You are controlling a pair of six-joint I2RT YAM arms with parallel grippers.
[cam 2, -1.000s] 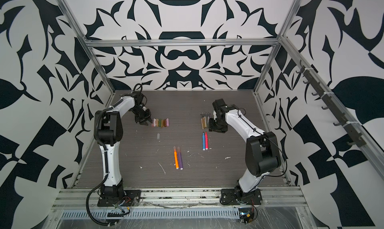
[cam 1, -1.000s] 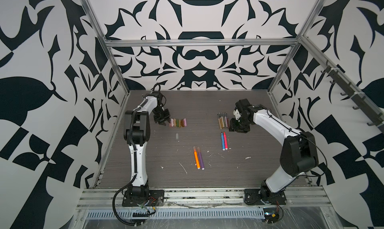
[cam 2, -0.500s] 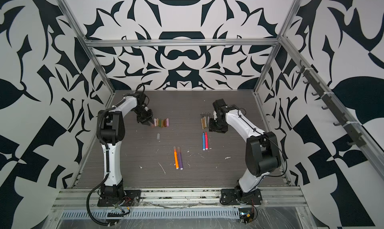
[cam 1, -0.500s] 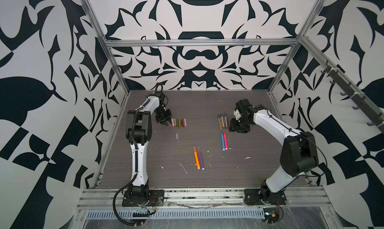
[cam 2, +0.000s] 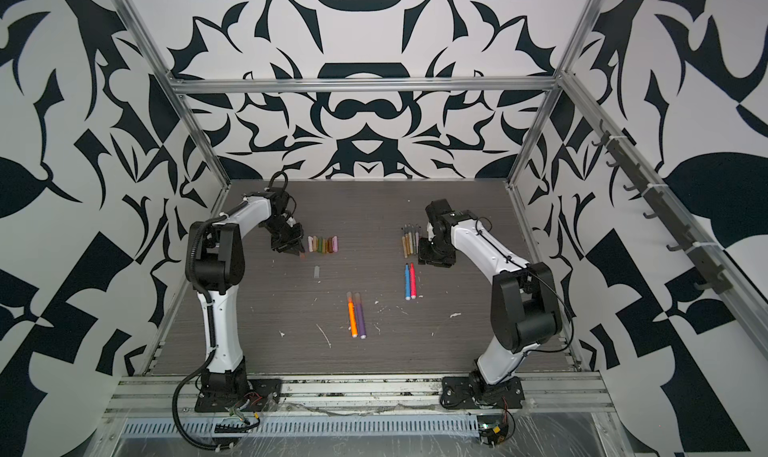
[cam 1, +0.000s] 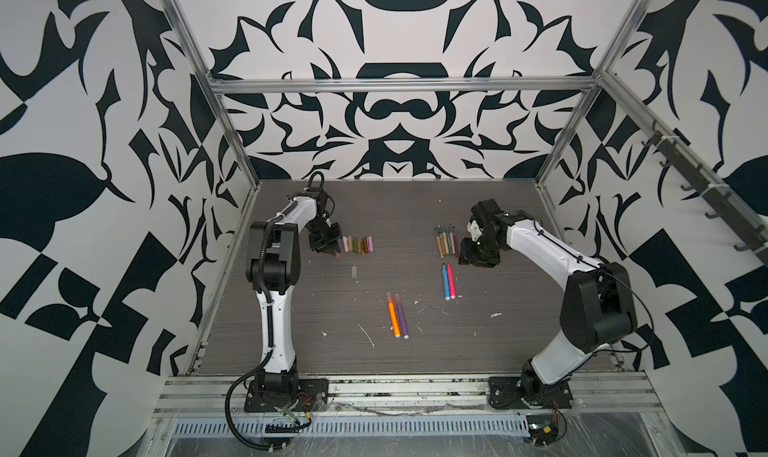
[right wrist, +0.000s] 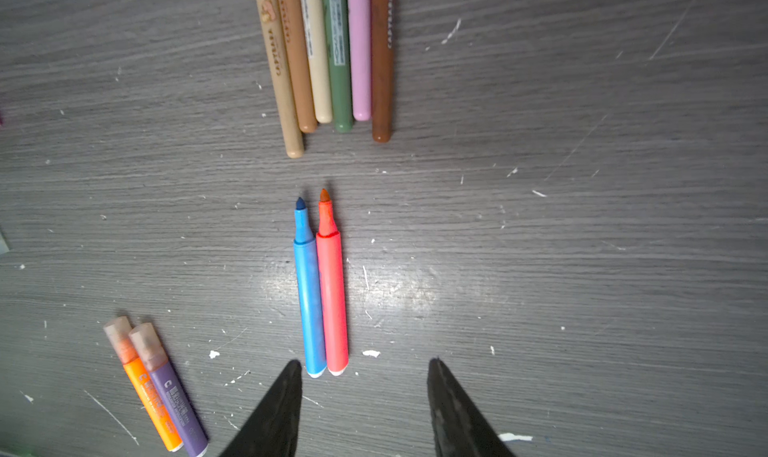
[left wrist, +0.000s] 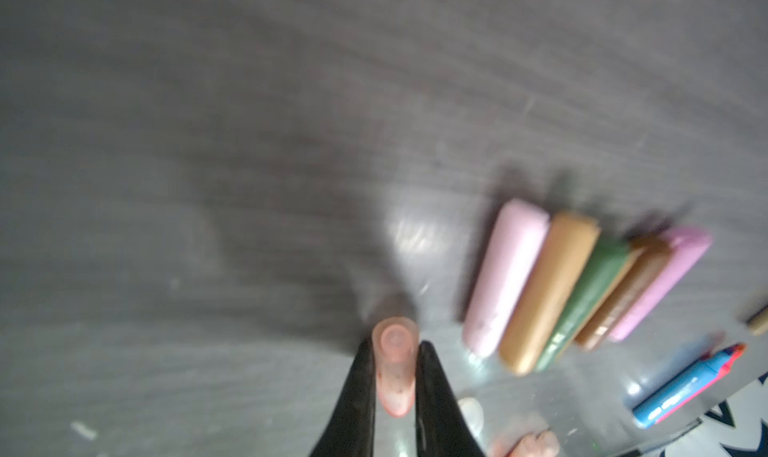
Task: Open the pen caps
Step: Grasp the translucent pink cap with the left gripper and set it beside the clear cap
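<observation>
White arm links, black joints, black cable, tapered black jaws.

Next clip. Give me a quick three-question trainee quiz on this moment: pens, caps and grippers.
1. True or false: the orange pen and the purple pen are capped.
2. What sits between the fingers of the left gripper? A) an eraser B) a translucent peach cap C) nothing
3. Which two pens lying by the open right gripper show bare tips?
Key: 1 true; 2 B; 3 the blue pen and the pink pen.
</observation>
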